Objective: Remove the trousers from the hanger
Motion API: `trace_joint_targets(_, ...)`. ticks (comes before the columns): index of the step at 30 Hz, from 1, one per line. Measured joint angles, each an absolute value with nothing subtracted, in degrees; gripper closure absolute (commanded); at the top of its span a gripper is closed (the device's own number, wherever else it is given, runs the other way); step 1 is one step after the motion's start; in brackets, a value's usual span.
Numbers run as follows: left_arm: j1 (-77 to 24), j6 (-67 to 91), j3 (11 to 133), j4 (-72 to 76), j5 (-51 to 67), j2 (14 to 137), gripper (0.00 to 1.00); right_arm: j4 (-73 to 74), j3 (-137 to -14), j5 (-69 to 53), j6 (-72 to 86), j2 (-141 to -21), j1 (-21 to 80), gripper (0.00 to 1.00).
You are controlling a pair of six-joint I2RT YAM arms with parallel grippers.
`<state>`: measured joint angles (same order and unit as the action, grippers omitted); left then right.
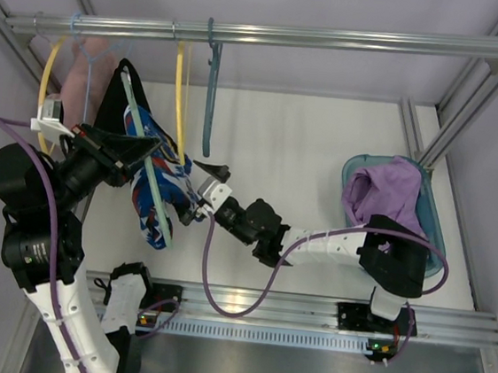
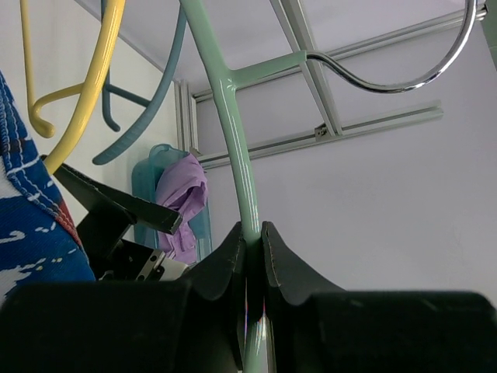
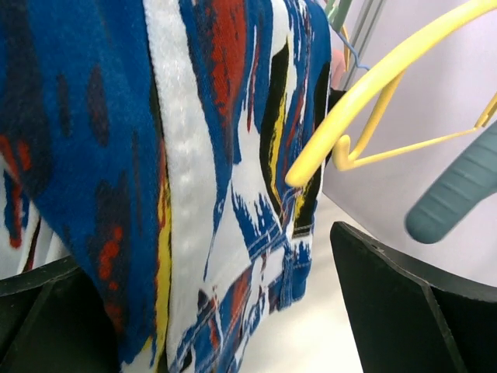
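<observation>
The trousers [image 1: 157,193] hang bright blue with white, navy and red patches over the pale mint-green hanger [image 1: 148,176], which is tilted off the rail. My left gripper [image 1: 139,152] is shut on the hanger's bar; the left wrist view shows the fingers [image 2: 233,256] pinching the mint bar [image 2: 231,116] below its metal hook. My right gripper [image 1: 197,194] is open at the trousers' right edge. In the right wrist view the trousers [image 3: 186,155] fill the left, with fabric reaching between the spread jaws of the right gripper [image 3: 225,311].
A metal rail [image 1: 265,35] holds yellow hangers [image 1: 181,90], a slate-blue hanger [image 1: 211,93], a black garment [image 1: 115,101] and a pink one [image 1: 86,80]. A teal basket [image 1: 436,233] with purple cloth [image 1: 386,192] stands right. A yellow hanger [image 3: 388,78] is close to my right gripper.
</observation>
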<state>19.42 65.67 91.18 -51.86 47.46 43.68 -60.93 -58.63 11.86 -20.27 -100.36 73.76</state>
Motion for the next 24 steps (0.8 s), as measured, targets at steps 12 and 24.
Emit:
trace_joint_targets(12,19.5,65.6,88.6,-50.1,47.3,43.0,1.00,-60.8,-65.7,10.7,-20.3,-104.5,73.4,0.98)
trace_joint_targets(24,19.5,65.4,85.2,-48.9,47.8,42.0,1.00,-57.1,-64.1,10.3,-20.0,-100.5,72.7,1.00)
